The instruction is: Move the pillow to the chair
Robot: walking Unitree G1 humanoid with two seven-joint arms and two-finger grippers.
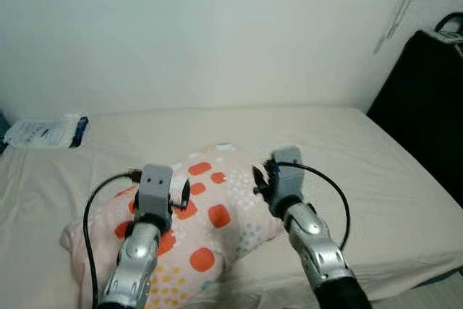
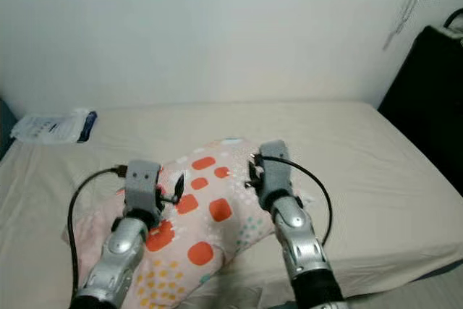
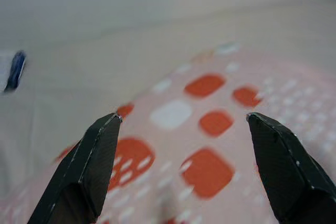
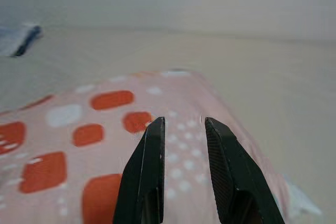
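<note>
Pillow (image 1: 210,229), pale pink with orange squares and white and yellow dots, lies on the bed (image 1: 376,179) near its front edge, left of the middle, one corner pointing toward the wall (image 1: 217,34). Both silver arms reach over it from the front edge. Left gripper (image 3: 181,121) hovers over the pillow's left half, fingers (image 3: 86,171) spread wide with pillow fabric showing between them; the tips are well clear of the fabric. Right gripper (image 4: 182,124) sits at the pillow's right side, fingers (image 4: 147,177) set narrow with a slim gap, nothing pinched between them, tips high over the dotted area near the pillow's right edge. Head views show what the wrist views lack: the grey wrist housings, a black cable (image 1: 90,222) looping off the left arm, another cable (image 1: 340,208) off the right arm, and a dark object (image 1: 427,106) standing just beside the bed's right edge, too dim to identify. Wrist views give the finger spacing, which the head views hide behind the housings. A white packet with a blue end (image 1: 47,133) lies at the bed's back left corner, well apart from the pillow; it shows blurred in the left wrist view too. Thin white cord (image 1: 401,5) hangs at the wall's upper right. Bed sheet is plain beige.
</note>
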